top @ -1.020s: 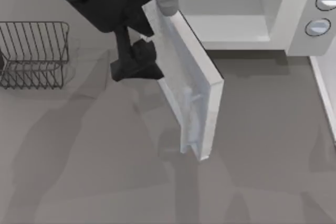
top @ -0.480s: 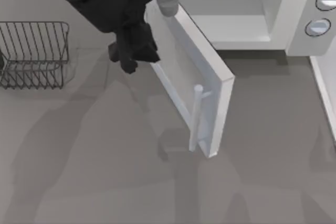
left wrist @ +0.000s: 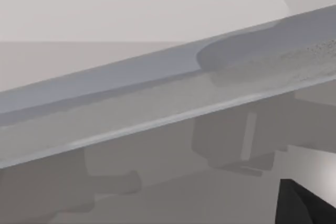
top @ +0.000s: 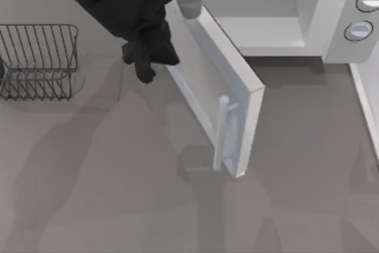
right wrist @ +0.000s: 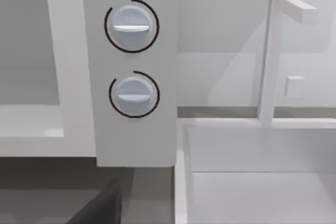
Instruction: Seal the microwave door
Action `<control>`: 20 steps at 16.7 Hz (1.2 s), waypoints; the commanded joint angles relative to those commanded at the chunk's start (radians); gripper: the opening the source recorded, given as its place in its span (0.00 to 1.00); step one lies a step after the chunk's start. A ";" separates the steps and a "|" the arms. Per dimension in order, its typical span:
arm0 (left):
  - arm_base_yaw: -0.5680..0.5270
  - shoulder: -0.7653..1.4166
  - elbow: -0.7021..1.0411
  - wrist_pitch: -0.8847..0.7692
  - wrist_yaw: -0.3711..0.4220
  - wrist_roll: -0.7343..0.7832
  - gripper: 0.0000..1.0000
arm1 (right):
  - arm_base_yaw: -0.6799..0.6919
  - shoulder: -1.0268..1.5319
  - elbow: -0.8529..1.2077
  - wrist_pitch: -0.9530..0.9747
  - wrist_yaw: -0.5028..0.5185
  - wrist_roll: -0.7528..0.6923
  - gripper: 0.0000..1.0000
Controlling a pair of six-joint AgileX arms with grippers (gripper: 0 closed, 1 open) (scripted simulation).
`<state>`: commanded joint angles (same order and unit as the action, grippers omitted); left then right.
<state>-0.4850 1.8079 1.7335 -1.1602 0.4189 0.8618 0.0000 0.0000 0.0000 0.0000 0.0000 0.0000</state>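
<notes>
The microwave (top: 331,28) stands at the table's far side with its pale cavity (top: 260,10) open. Its two grey knobs (right wrist: 131,24) face the right wrist view. The microwave door (top: 204,81) stands ajar, hinged at the cavity's left and angled out toward the near right. Its pale bar handle (top: 222,131) is near the free end. My left gripper (top: 147,57) sits against the door's outer face close to the hinge. In the left wrist view the door's window (left wrist: 157,93) is very close. A dark part of my right gripper (right wrist: 102,208) shows low before the knob panel.
A dark wire rack (top: 38,60) stands at the table's left. A white basin (right wrist: 252,171) with a thin white post (right wrist: 268,56) lies right of the microwave, and its rim (top: 366,105) runs along the right edge. Grey tabletop spreads in front of the door.
The door's free end has swung a little to the right, toward the microwave. My left gripper has moved up along the door's outer face toward the hinge.
</notes>
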 joint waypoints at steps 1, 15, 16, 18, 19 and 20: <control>0.000 0.000 0.000 0.000 0.000 0.000 0.00 | 0.000 0.000 0.000 0.000 0.000 0.000 1.00; -0.060 0.043 0.053 0.015 -0.021 -0.066 0.00 | 0.000 0.000 0.000 0.000 0.000 0.000 1.00; -0.065 0.047 0.057 0.016 -0.023 -0.071 0.00 | 0.000 0.000 0.000 0.000 0.000 0.000 1.00; -0.076 0.056 0.068 0.018 -0.027 -0.083 0.00 | 0.000 0.000 0.000 0.000 0.000 0.000 1.00; -0.082 0.060 0.074 0.019 -0.029 -0.089 0.00 | 0.000 0.000 0.000 0.000 0.000 0.000 1.00; -0.088 0.064 0.079 0.021 -0.031 -0.094 0.00 | 0.000 0.000 0.000 0.000 0.000 0.000 1.00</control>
<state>-0.5728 1.8717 1.8120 -1.1396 0.3880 0.7679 0.0000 0.0000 0.0000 0.0000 0.0000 0.0000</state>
